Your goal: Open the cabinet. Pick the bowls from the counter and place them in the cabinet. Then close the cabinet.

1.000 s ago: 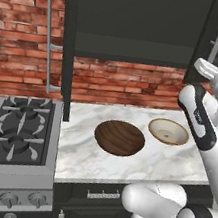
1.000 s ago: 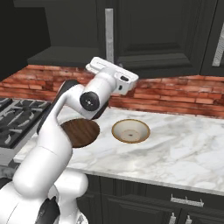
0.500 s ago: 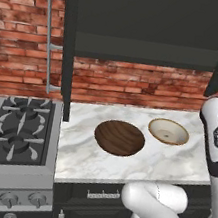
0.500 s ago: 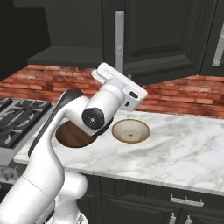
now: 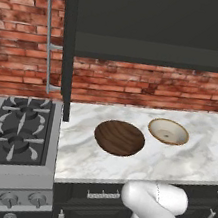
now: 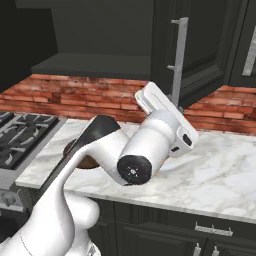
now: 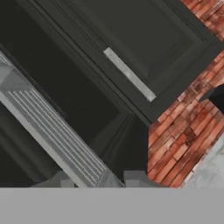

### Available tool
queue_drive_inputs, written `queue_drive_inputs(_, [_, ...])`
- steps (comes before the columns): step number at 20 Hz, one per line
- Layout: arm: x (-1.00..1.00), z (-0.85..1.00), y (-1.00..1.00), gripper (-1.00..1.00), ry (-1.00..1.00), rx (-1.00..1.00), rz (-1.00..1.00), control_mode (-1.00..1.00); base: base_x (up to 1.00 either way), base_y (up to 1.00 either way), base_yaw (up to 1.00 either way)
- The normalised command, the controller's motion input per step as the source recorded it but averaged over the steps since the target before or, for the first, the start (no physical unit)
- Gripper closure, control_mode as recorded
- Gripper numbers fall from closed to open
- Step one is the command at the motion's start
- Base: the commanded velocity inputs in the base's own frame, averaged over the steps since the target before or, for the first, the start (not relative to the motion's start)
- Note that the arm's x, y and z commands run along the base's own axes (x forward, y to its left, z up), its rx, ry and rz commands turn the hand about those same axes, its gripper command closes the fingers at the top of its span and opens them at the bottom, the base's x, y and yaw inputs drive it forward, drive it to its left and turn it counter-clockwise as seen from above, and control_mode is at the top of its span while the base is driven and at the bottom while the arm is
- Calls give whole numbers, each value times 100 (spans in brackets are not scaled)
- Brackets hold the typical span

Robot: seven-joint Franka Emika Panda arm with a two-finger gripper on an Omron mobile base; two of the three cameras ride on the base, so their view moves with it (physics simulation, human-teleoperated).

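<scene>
Left base view, your inventory: cabinet [image 5: 145, 31] open above the counter [image 5: 199, 157]; brown bowl [image 5: 119, 137] and cream bowl [image 5: 168, 131] side by side there; hand [image 7: 94, 177] out of view, grip not discernible.

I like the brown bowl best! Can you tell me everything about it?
The brown bowl is wide, shallow and round, with a dark wood-grain look. It sits upright and empty on the white marble counter, between the stove and the smaller cream bowl, apart from both. Nothing else touches it. Above it, the black cabinet stands open.
</scene>
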Motion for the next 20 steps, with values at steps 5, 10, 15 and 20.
queue_drive_inputs(5, [-96,-24,29,-100,-7,2,0,-100,0,0,0])
queue_drive_inputs(10, [-99,-3,59,-100,-15,0,-9,-100,0,0,0])
queue_drive_inputs(15, [-87,3,83,-100,-17,-12,-22,-100,0,0,0])
queue_drive_inputs(20, [-2,1,100,-100,-7,-20,-24,-100,0,0,0])
